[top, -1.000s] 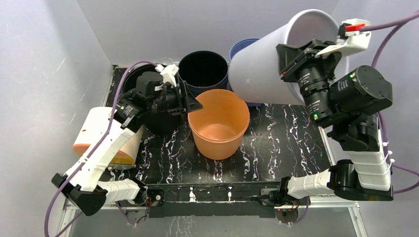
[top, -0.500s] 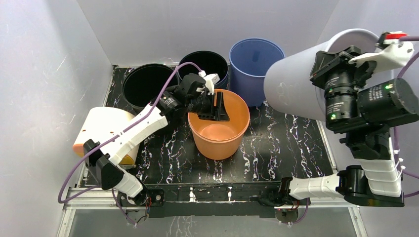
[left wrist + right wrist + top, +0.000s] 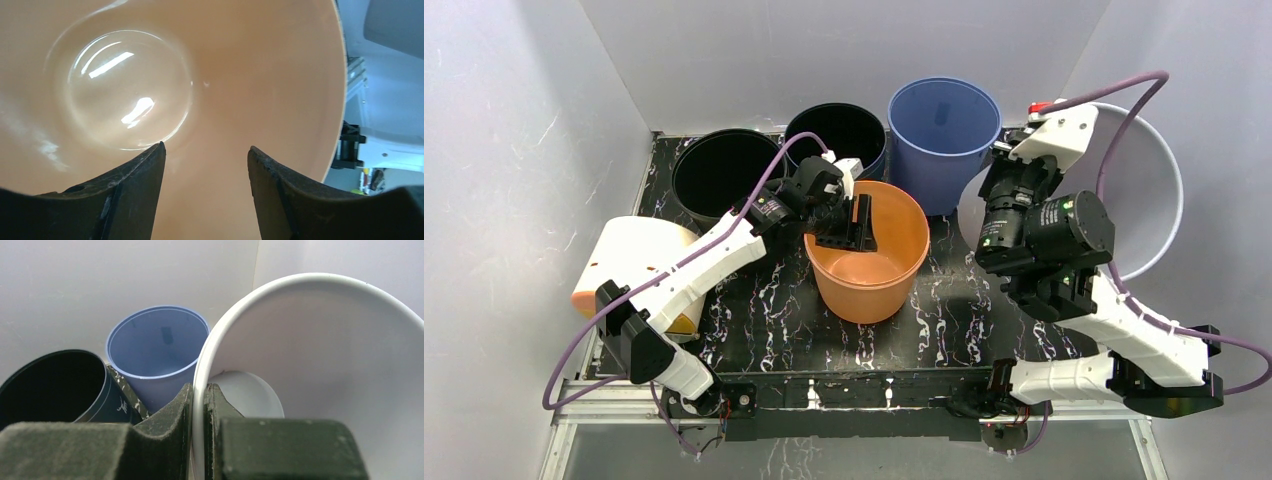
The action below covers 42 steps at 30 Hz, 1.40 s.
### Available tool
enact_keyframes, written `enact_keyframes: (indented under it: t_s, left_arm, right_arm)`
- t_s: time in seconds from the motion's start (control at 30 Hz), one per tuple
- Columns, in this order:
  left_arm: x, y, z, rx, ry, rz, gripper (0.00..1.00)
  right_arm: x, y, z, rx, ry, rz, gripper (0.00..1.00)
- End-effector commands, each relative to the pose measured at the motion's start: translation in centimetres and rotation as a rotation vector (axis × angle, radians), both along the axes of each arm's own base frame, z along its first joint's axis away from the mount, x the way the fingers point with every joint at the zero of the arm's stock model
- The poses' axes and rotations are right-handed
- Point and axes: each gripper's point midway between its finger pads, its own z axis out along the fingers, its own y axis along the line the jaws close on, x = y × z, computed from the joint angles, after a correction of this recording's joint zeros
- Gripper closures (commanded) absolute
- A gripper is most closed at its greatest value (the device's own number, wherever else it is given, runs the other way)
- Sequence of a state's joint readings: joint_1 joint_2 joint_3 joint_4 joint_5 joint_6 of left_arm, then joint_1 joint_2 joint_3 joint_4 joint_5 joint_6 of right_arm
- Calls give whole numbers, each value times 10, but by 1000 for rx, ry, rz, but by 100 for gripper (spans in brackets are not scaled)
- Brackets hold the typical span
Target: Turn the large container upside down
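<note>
The large white container (image 3: pixel 1139 190) is at the right edge of the table, by the wall, tilted with its open mouth facing up. My right gripper (image 3: pixel 1002 200) is shut on its near rim; in the right wrist view the fingers (image 3: pixel 199 405) pinch the thin white rim (image 3: pixel 210 355), one inside and one outside. My left gripper (image 3: pixel 859 222) is open and empty, hanging over the far-left rim of the orange bucket (image 3: pixel 869 260). The left wrist view shows its gripper (image 3: pixel 205 147) above the bucket's shiny inside (image 3: pixel 225 65).
A blue container (image 3: pixel 942 120) stands upright at the back, also in the right wrist view (image 3: pixel 155 347). Two black containers (image 3: pixel 724 165) (image 3: pixel 834 135) stand at the back left. A white and orange object (image 3: pixel 639 260) lies at the left. Grey walls close in on three sides.
My right arm swung the white container down and to the right, turning its mouth from rightward to upward. My left gripper moved down over the orange bucket.
</note>
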State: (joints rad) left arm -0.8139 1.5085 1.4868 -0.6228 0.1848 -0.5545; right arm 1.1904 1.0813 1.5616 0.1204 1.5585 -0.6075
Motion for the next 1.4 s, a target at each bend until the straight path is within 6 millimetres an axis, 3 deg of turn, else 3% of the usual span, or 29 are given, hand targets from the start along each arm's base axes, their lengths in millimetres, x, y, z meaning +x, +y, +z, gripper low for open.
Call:
enact_keyframes:
  t_s: [0.0, 0.17, 0.27, 0.43, 0.57, 0.87, 1.03, 1.13, 1.37]
  left_arm:
    - [5, 16, 6, 64, -65, 17, 39]
    - [19, 13, 0, 112, -85, 21, 38]
    - [21, 9, -5, 118, -74, 11, 38]
    - [19, 19, -18, 179, -59, 25, 38]
    - [16, 34, -19, 234, -64, 40, 37]
    - [-5, 82, -14, 359, -60, 77, 36]
    - [-13, 107, 6, 403, -82, 99, 35]
    - [-22, 110, 31, 367, -99, 73, 32]
    - [-27, 77, 124, 58, -249, -8, 23]
  right_arm:
    - [-11, -18, -5, 91, 7, -27, 100]
    - [-2, 7, -23, 6, 38, -20, 100]
    - [0, 11, -28, -1, 34, -14, 100]
    - [3, 18, -37, -9, 32, -9, 100]
    - [7, 31, -45, -67, 54, -10, 100]
    - [10, 38, -55, -90, 63, -11, 100]
    - [14, 49, -63, -114, 66, -6, 100]
    - [18, 57, -67, -130, 66, 1, 100]
    - [27, 81, -80, -194, 76, 15, 100]
